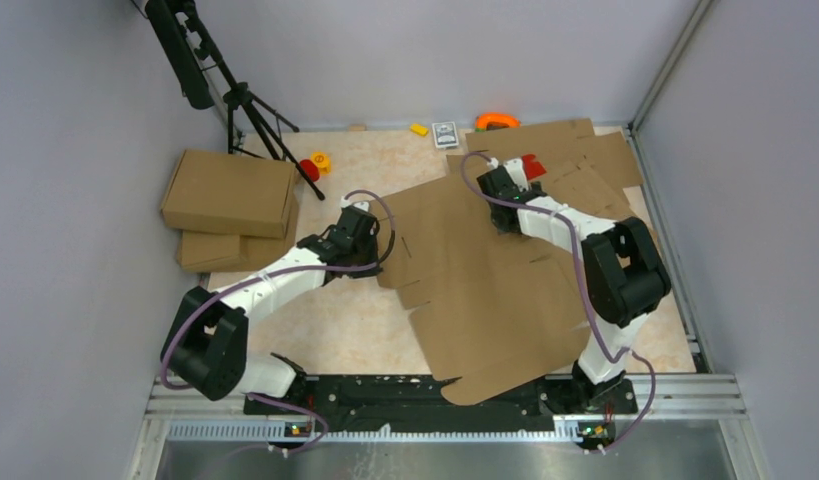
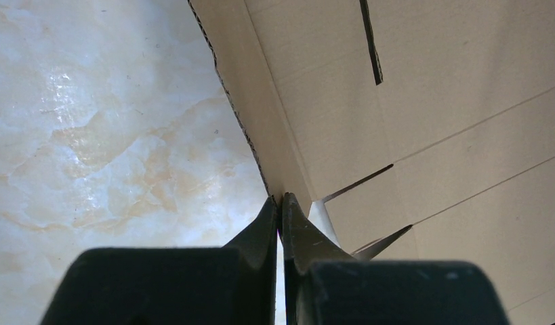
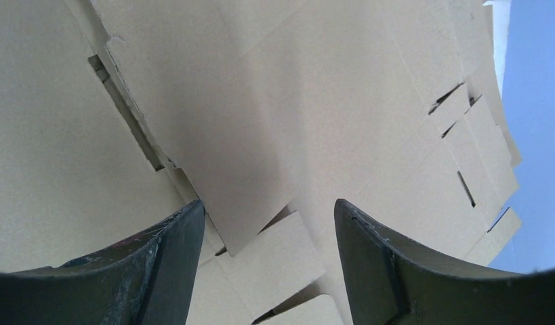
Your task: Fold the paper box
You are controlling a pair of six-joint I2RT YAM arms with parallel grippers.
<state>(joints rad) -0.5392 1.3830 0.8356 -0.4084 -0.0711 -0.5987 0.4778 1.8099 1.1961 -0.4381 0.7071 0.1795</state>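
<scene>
Paper box (image 1: 485, 290), a flat cut sheet, lies across the middle of the bench (image 1: 335, 320) with its long axis running far to near, the left claw (image 2: 280, 200) pinched shut on its left edge and the right claw (image 3: 268, 213) hanging open above its far end.

stacked boxes (image 1: 230, 192) (left), tripod (image 1: 247, 105), flat sheets (image 1: 577, 140)

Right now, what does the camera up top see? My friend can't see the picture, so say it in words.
A big flat brown paper box lies unfolded across the table. The left claw pinches its left edge, and the right claw hovers open near its far edge. Two folded boxes sit far left.
</scene>
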